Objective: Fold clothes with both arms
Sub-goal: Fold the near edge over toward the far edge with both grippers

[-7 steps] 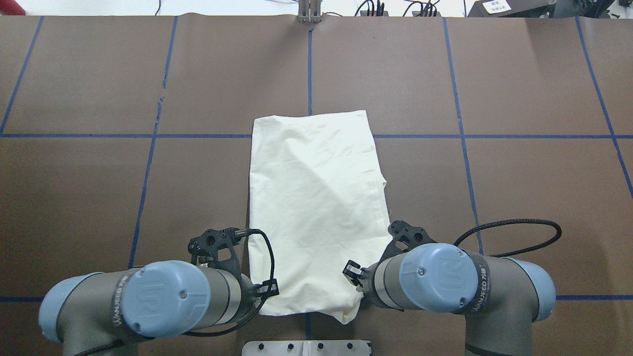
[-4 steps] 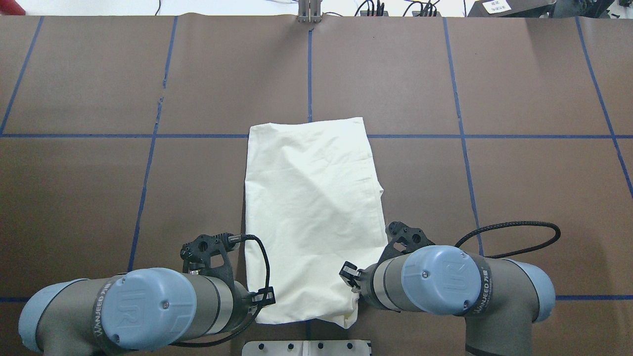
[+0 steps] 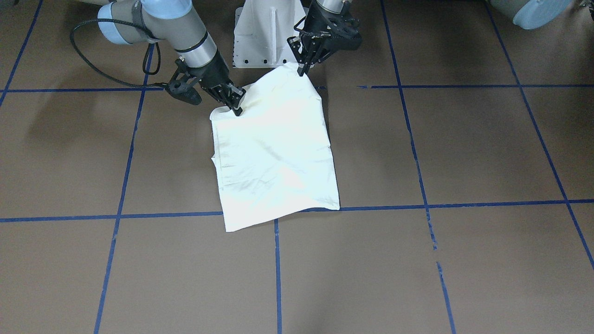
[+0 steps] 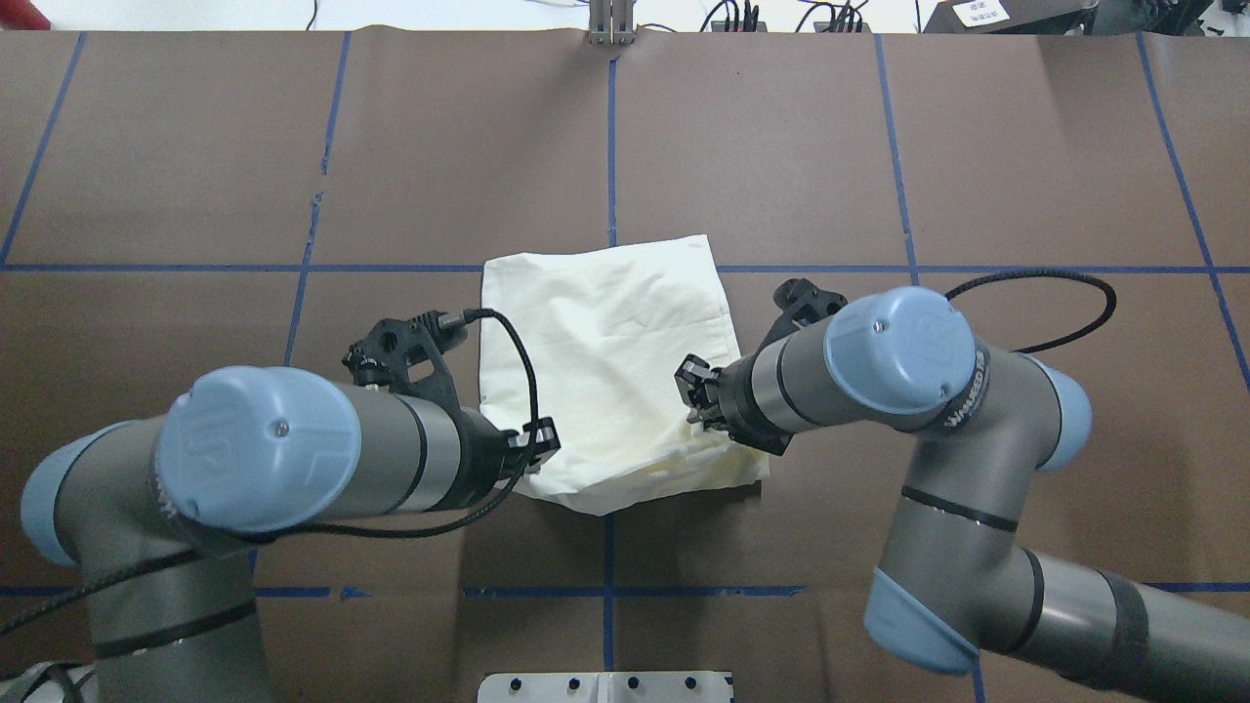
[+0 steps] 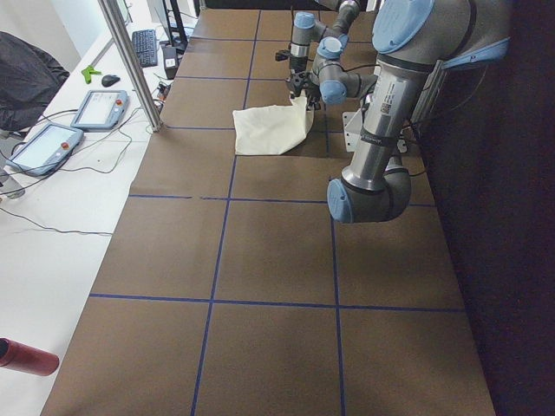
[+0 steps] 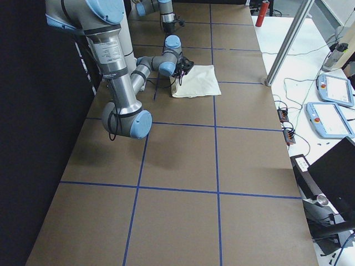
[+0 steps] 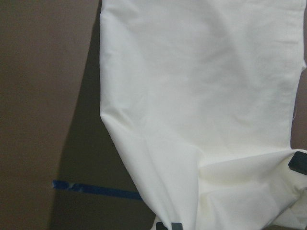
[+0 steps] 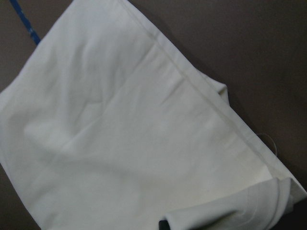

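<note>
Two pairs of jaws, left and right, clamp raised near corners of the shirt (image 4: pixel 605 351).

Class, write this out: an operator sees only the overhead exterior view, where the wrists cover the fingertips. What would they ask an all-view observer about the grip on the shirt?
Operator: Is the right gripper actually on the cloth?
Observer: Yes. The front-facing view shows the right gripper pinching one near corner of the shirt.
Operator: And the left?
Observer: The left gripper pinches the other near corner, raised off the table beside the base.
</note>
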{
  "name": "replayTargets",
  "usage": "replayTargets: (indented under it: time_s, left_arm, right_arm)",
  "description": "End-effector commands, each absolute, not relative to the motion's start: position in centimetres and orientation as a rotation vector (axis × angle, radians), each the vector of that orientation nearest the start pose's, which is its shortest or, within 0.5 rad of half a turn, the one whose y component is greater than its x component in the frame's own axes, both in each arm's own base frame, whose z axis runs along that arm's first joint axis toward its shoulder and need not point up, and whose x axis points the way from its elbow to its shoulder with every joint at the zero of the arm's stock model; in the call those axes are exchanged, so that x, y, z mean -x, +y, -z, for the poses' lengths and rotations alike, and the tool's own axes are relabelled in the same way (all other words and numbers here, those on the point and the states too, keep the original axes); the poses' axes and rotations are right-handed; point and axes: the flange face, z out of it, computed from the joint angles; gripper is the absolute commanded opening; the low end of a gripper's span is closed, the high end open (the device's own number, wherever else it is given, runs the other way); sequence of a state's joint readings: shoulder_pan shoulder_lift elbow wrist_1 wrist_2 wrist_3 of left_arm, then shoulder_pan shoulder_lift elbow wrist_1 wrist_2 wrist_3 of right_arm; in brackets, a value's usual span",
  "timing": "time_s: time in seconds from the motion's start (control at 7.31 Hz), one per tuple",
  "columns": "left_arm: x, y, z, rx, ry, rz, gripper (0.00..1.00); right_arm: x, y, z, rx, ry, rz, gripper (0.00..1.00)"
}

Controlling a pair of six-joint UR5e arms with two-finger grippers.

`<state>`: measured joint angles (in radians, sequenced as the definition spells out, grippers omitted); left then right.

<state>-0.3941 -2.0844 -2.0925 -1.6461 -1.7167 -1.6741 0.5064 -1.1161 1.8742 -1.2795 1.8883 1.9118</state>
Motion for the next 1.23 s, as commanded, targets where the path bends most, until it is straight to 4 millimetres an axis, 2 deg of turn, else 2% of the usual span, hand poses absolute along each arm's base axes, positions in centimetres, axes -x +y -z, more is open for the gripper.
replayTargets:
  time_s: [0.0,0.14,0.27,0.41,0.55,0.68,0.82,0.96,1.09]
  left_arm:
    - [-46.1,-41.5,-16.7,-0.097,1.140,0.427,0.00]
    - [-47.6,-45.8,-18.0,-0.138,1.138,0.439,0.00]
    - [-48.1,-48.5,-18.9,-0.167,1.119,0.442,0.00]
    - [-47.1,-50.4,-19.6,-0.194,1.101,0.447,0.00]
    - [-46.9,-51.4,-20.5,-0.208,1.078,0.441,0.00]
    - [-47.4,-51.9,-21.5,-0.211,1.057,0.431,0.00]
    - [-48.0,-52.4,-22.1,-0.209,1.039,0.428,0.07]
    - [-49.2,-53.3,-23.0,-0.219,1.003,0.403,0.99]
    - [-49.0,-54.8,-23.5,-0.230,0.999,0.412,1.00]
  right_arm:
    - [48.8,-47.4,-22.6,0.214,-1.042,-0.667,0.00]
    - [50.9,-50.9,-22.8,0.211,-1.001,-0.696,0.00]
    - [52.7,-52.8,-23.3,0.211,-0.962,-0.704,0.00]
    - [53.3,-53.7,-23.9,0.212,-0.941,-0.710,0.00]
    - [53.6,-54.1,-24.2,0.210,-0.931,-0.708,0.00]
    - [54.0,-54.3,-24.6,0.191,-0.921,-0.675,0.86]
    - [53.3,-55.1,-24.8,0.169,-0.922,-0.651,1.00]
    - [50.9,-57.4,-24.8,0.147,-0.930,-0.638,1.00]
    - [48.3,-59.4,-25.0,0.171,-0.946,-0.604,1.00]
